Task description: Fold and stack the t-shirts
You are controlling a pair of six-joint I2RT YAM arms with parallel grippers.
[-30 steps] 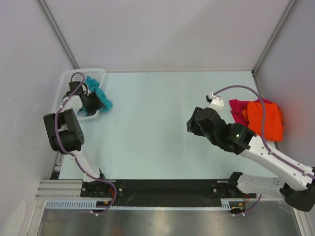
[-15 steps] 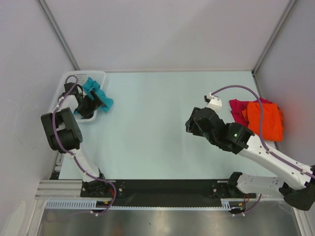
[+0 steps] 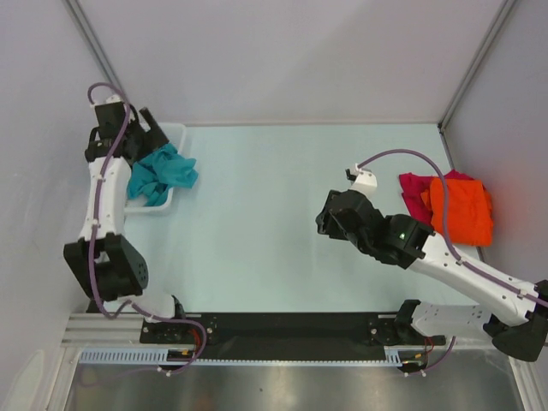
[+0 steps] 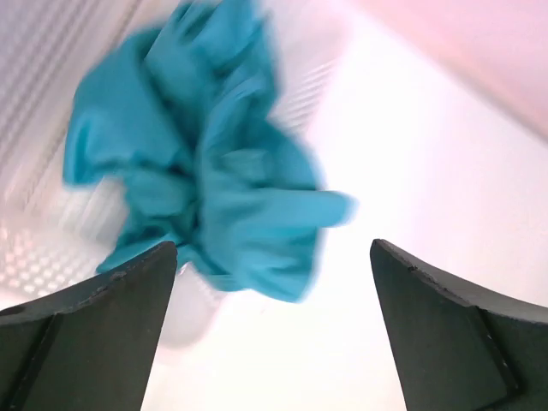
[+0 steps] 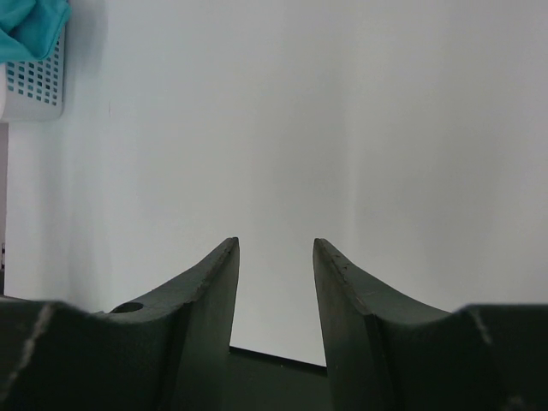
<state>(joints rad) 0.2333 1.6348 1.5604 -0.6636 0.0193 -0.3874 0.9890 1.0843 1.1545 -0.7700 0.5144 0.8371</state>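
Observation:
The teal-blue t-shirt (image 3: 161, 174) lies crumpled, partly in the white basket (image 3: 174, 131) and partly hanging over its right side. In the left wrist view the teal t-shirt (image 4: 214, 188) is blurred and lies beyond the fingers. My left gripper (image 3: 151, 132) hovers over the basket's far end, open (image 4: 274, 248), holding nothing. The orange t-shirt (image 3: 462, 210) lies on top of the magenta-red t-shirt (image 3: 413, 190) at the right edge of the table. My right gripper (image 3: 329, 219) is left of that pile, open (image 5: 275, 242) and empty over bare table.
The basket (image 5: 34, 86) sits in the far left corner against the left wall, with teal cloth (image 5: 34, 26) over its rim. Grey walls with metal posts enclose the pale table (image 3: 274, 188) on three sides.
My left gripper opened, let go of the teal t-shirt and pulled up and back toward the far left corner. The shirt dropped over the basket's edge. The right arm drifted slightly left.

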